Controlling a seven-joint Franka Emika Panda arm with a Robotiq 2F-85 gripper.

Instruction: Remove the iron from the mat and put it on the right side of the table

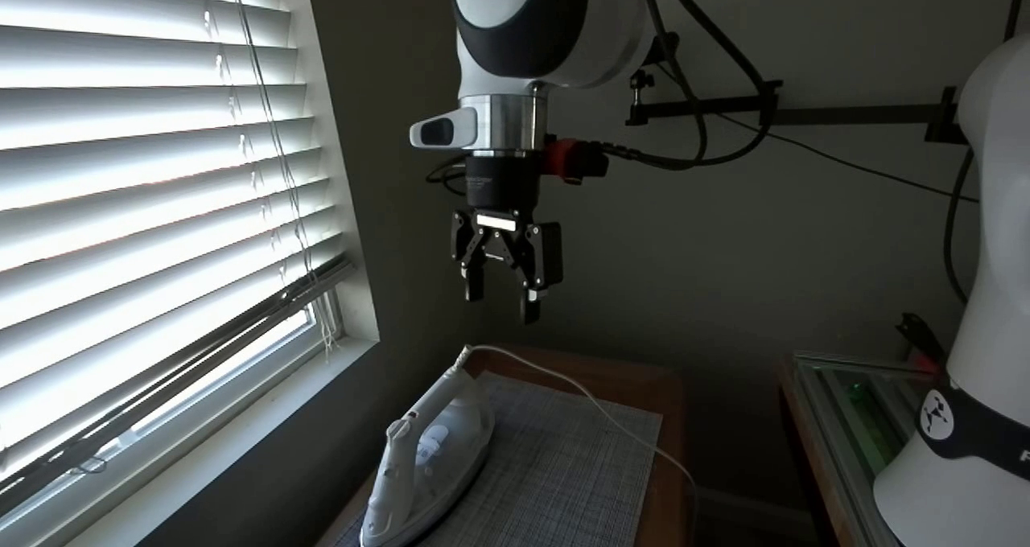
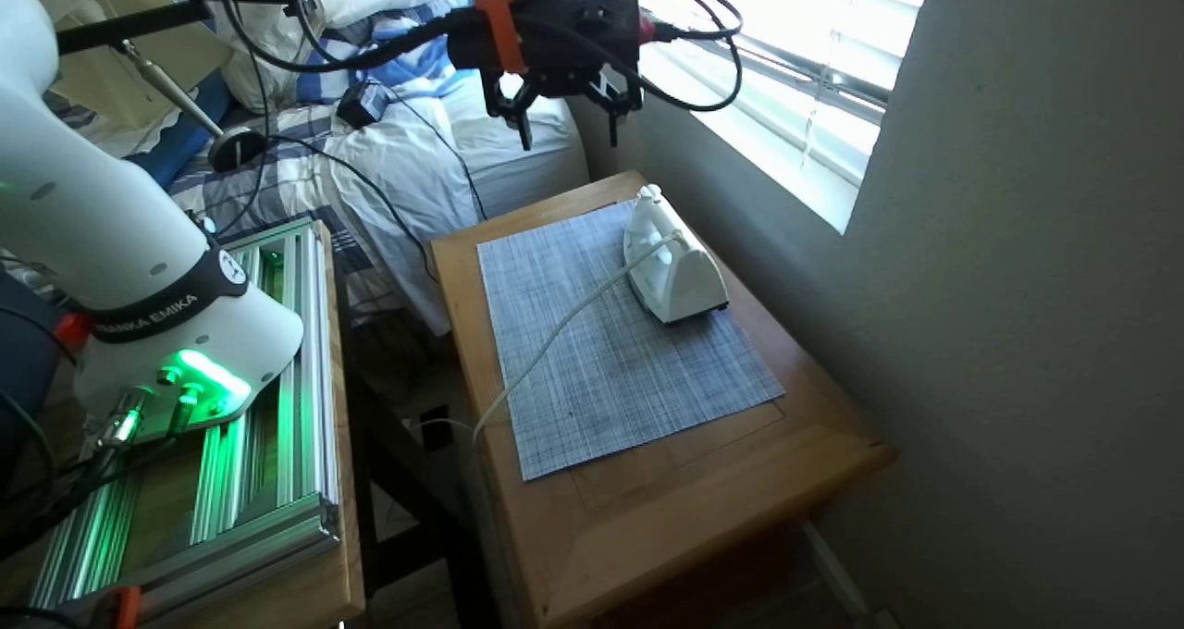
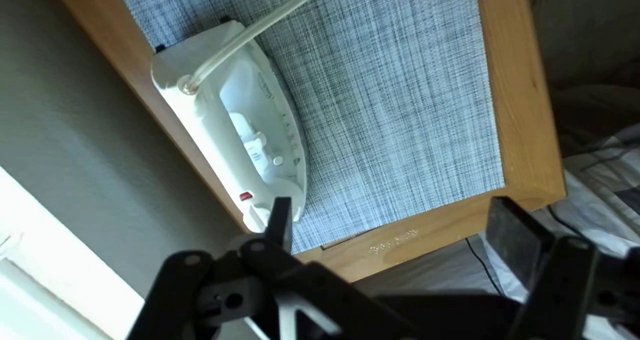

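The pale white iron (image 1: 447, 468) stands on its soleplate on the grey woven mat (image 1: 567, 458), along the side nearest the window wall. The iron shows in an exterior view (image 2: 686, 284) and the wrist view (image 3: 216, 139). Its thin white cord (image 2: 555, 335) runs from the handle's rear across the mat (image 2: 610, 398) and over the table's edge. The brown wooden table (image 2: 689, 513) shows bare wood around the mat. My gripper (image 1: 501, 309) is open and empty, well above the table's far end, beyond the iron's nose. In the wrist view the gripper (image 3: 392, 200) has one finger overlapping the nose.
A window with white blinds (image 1: 153, 153) and its sill stand close beside the iron. A bed (image 2: 435, 157) lies beyond the table's end. The metal-railed stand (image 2: 310, 407) carries the robot base, with a gap between it and the table. Black cables hang from the arm.
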